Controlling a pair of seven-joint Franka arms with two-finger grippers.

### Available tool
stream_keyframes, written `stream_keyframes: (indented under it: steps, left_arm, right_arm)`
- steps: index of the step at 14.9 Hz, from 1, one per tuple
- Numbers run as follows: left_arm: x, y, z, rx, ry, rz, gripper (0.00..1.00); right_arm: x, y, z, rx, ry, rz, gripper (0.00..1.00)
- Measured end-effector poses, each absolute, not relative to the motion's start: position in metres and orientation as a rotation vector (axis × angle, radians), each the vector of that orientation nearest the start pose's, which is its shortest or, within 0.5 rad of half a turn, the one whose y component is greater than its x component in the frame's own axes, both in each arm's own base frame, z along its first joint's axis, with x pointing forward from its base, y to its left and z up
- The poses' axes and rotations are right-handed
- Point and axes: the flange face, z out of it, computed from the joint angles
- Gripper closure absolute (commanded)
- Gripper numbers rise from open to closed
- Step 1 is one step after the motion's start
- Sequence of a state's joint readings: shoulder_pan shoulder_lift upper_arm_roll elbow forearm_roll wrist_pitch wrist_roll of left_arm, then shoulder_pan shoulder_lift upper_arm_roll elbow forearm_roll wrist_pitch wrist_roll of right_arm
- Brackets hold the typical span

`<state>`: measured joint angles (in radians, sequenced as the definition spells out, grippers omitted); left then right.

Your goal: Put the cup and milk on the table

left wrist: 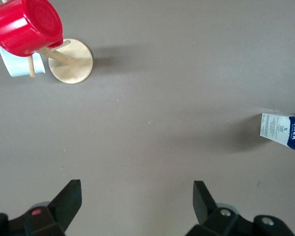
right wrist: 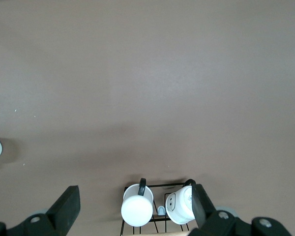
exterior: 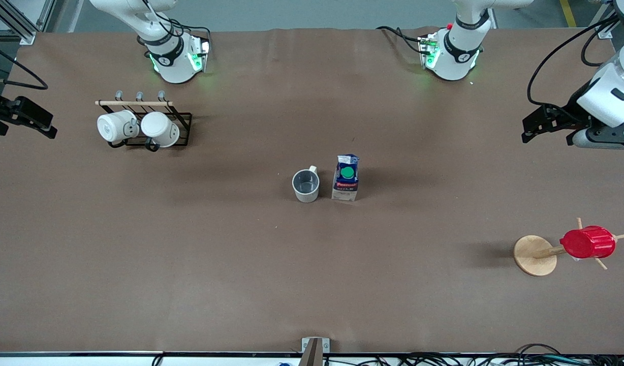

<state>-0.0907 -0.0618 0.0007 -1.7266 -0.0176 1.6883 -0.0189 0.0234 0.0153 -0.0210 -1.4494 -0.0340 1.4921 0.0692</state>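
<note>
The cup (exterior: 306, 185) stands upright on the table (exterior: 190, 264) near its middle, showing its dark grey inside. The milk (exterior: 346, 178) stands upright close beside it, toward the left arm's end, with a small gap between them. Part of the milk also shows in the left wrist view (left wrist: 284, 131). My left gripper (exterior: 525, 130) is open and empty, up over the left arm's end of the table; its fingers spread wide in the left wrist view (left wrist: 136, 196). My right gripper (exterior: 50, 127) is open and empty over the right arm's end, above the mug rack in the right wrist view (right wrist: 135, 196).
A black wire rack (exterior: 182, 122) with two white mugs (exterior: 116, 126) (exterior: 160, 129) stands toward the right arm's end. A red ribbed cup (exterior: 587, 242) hangs on a wooden peg stand (exterior: 533, 256) toward the left arm's end, nearer to the front camera.
</note>
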Motion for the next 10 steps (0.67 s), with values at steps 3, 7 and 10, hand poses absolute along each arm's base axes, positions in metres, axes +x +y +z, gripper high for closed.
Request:
stream_keyframes:
  steps: [3, 7, 10]
  left_arm:
    - [0.543, -0.046, 0.589, -3.159, 0.092, -0.047, 0.0]
    - [0.547, -0.045, 0.585, -3.16, 0.086, -0.092, 0.0]
    - [0.549, -0.048, 0.581, -3.16, 0.072, -0.089, 0.0]
  right_arm:
    - [0.551, -0.002, 0.666, -3.173, 0.111, -0.044, 0.0]
    - [0.551, -0.002, 0.666, -3.173, 0.111, -0.044, 0.0]
    - [0.551, -0.002, 0.666, -3.173, 0.111, -0.044, 0.0]
